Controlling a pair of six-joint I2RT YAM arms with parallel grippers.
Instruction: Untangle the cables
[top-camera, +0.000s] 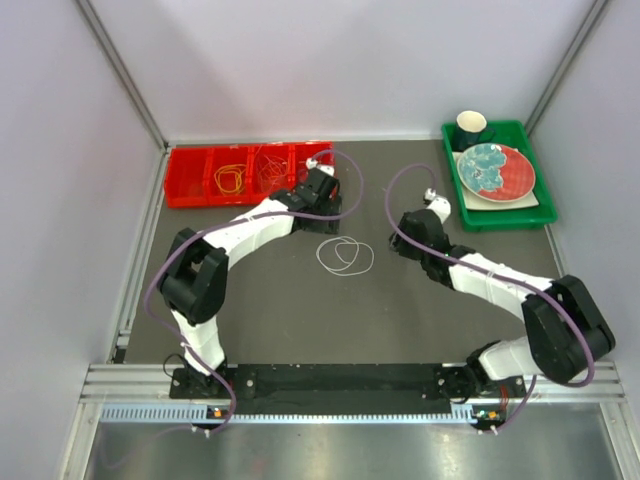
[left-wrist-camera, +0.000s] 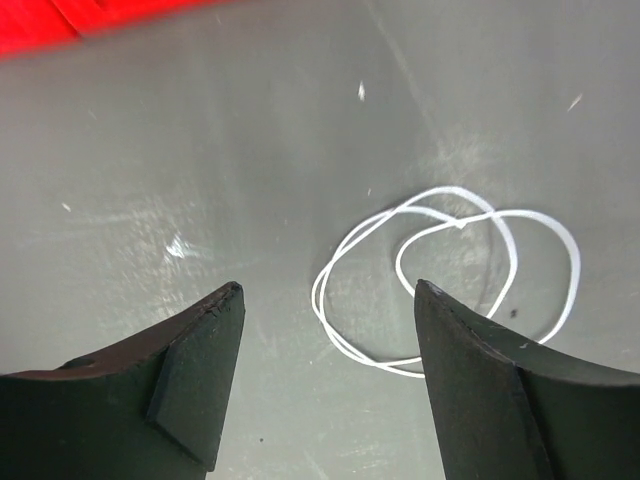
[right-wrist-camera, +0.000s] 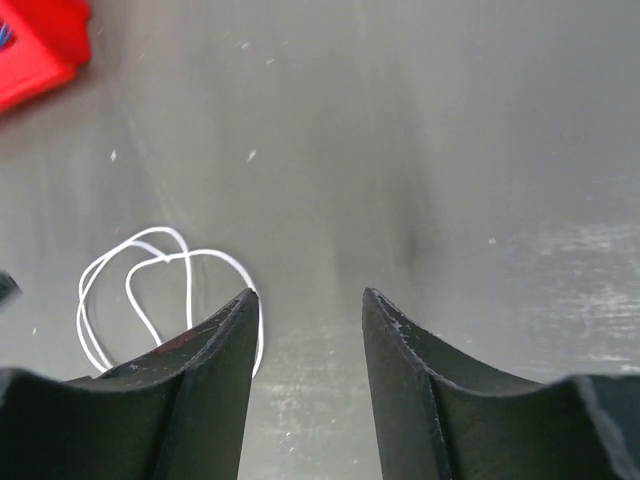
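Scuffed grey tabletop (top-camera: 280, 300) bears a thin looped white cable (left-wrist-camera: 460, 224); left tool (left-wrist-camera: 328, 288) and right tool (right-wrist-camera: 305, 292) gape empty.

This is looking like a robotics lab cell. Plain pale walls (top-camera: 60, 150) are closing in a grey table (top-camera: 300, 310). An aluminium rail (top-camera: 120, 385) is running along its near edge, carrying the left arm (top-camera: 245, 232) and right arm (top-camera: 490, 280). A red bin (top-camera: 190, 185) and green tray (top-camera: 510, 218) are sitting at the back.
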